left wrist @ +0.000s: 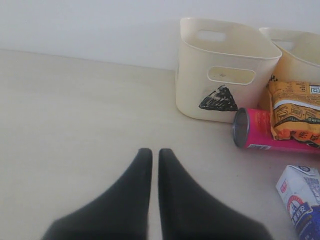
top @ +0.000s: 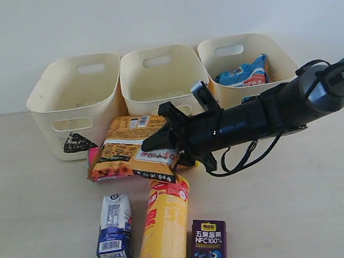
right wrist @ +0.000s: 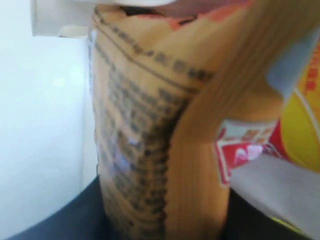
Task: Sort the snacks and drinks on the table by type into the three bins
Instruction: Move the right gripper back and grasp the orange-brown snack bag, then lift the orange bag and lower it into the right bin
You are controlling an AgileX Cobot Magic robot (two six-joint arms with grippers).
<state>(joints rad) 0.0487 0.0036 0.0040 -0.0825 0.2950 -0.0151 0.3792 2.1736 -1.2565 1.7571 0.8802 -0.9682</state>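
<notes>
Between bins (top: pixel 158 51) and yellow tube (top: pixel 164 228), the right gripper (top: pixel 161 140) pinches a fold of the orange bag (top: pixel 125 147) — resting on the pink tube (left wrist: pixel 280 134). Crinkly film could slip free on lifting; left gripper (left wrist: pixel 155 167) closed, empty.

- The wall (top: pixel 148 14) at the back is plain, pale off-white, kinda washed out and bright.
- The table (top: pixel 31 199) has a light beige top, matte, with a faint wood-ish grain.
- The wall meets the tabletop in one straight line across the back.
- The light is soft and even, so shadows on the surface are weak and blurry-edged.
</notes>
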